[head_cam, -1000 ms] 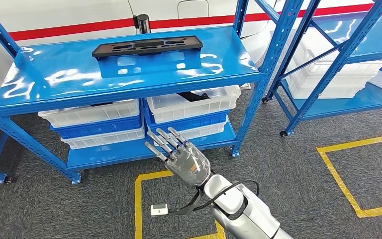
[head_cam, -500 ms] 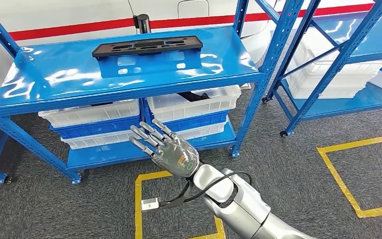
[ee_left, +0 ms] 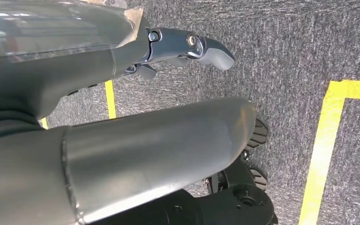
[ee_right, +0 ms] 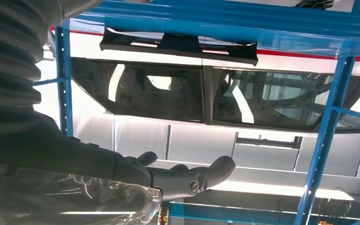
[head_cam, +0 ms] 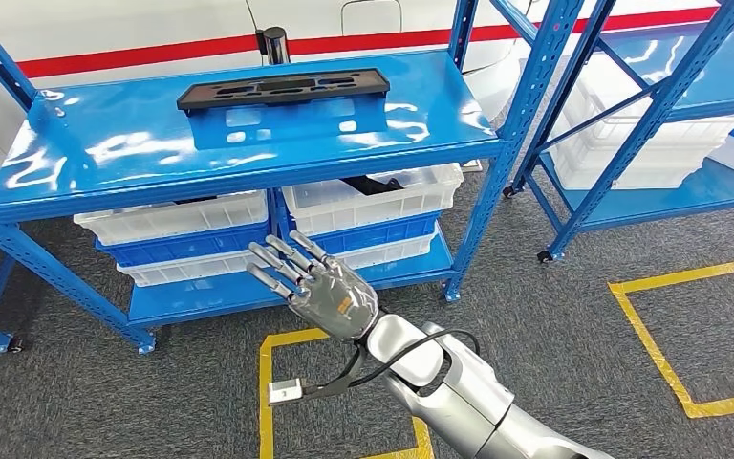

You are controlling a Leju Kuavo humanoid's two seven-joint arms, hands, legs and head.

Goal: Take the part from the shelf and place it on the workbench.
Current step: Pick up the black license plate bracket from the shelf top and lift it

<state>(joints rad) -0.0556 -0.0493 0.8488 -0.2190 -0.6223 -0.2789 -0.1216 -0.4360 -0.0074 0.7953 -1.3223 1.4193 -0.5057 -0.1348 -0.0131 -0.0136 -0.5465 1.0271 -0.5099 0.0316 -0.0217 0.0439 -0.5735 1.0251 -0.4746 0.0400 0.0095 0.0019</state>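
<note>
The black part (head_cam: 282, 93) — a long, flat piece with cut-outs along its face — lies on the top deck of the blue shelf (head_cam: 105, 158), toward the back and near the middle, with its reflection showing in the glossy blue surface just in front of it. The right hand (head_cam: 320, 287) is raised in front of the shelf's lower level, well below the part and apart from it; its fingers are spread and extended toward the shelf, and it holds nothing. The silver right arm (head_cam: 449, 387) comes up from the lower edge of the head view, with a black cable looping off the wrist to a small white connector (head_cam: 284, 391) that hangs over the carpet. From the right wrist view the thumb (ee_right: 211, 171) and the dark fingers reach out free, and the part (ee_right: 178, 46) is seen from below, resting on the edge of the blue deck above them. The left hand (ee_left: 183, 47) hangs down over the grey carpet (ee_left: 286, 56) — its thumb shows there with nothing in it, but how the other fingers lie cannot be told. On the shelf's lower level stand white bins (head_cam: 368, 203) stacked on blue bins (head_cam: 186, 247), side by side. Yellow tape (head_cam: 674, 330) marks squares on the floor, and a second blue rack (head_cam: 631, 134) stands to the right with more white bins.
</note>
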